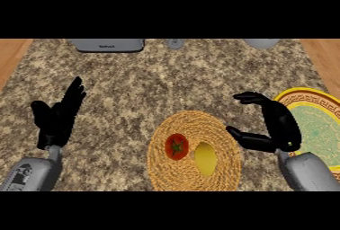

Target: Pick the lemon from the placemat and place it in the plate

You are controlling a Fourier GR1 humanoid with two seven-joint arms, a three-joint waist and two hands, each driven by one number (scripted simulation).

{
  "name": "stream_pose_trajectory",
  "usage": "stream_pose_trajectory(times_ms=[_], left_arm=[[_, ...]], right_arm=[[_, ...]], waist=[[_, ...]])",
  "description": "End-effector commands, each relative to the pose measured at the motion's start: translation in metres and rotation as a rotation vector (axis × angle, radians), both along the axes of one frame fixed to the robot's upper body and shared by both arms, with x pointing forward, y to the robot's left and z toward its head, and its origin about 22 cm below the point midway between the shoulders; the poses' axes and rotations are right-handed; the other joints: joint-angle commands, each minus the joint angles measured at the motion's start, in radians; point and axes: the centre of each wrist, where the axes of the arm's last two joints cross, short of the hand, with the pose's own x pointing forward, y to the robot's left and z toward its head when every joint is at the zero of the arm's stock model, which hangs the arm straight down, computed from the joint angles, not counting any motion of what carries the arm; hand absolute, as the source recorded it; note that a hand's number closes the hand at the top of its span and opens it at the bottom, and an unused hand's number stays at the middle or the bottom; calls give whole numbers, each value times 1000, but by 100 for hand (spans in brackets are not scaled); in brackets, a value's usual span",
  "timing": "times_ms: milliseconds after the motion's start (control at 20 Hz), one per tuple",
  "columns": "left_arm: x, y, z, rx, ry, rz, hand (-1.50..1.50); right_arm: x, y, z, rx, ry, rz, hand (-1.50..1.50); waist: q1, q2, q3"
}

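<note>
Granite counter (166,81), round woven placemat (192,177) near the front, lemon (205,157) on it just beside a tomato (176,146), yellow-rimmed plate (292,95) at right, right hand (279,128) between mat and plate, fingers loosely curved, holding nothing, left hand (58,117) resting spread at left.

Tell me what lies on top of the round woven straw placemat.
On the round woven straw placemat lie a red tomato and, beside it, a yellow lemon, not quite touching. Neither robot hand covers them. The mat's weave beneath both fruits is hidden.
</note>
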Motion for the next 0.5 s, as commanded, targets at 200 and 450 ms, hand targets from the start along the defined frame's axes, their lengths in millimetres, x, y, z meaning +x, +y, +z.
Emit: stream_pose_trajectory(times_ms=[200,450], left_arm=[[-4,1,-16,-16,42,-12,0],[-3,14,-11,-2,44,-20,0]], right_arm=[[-38,-46,-80,-223,-116,118,-150],[-49,-50,-80,-404,-117,113,-150]], waist=[[7,4,1],[-1,1,0]])
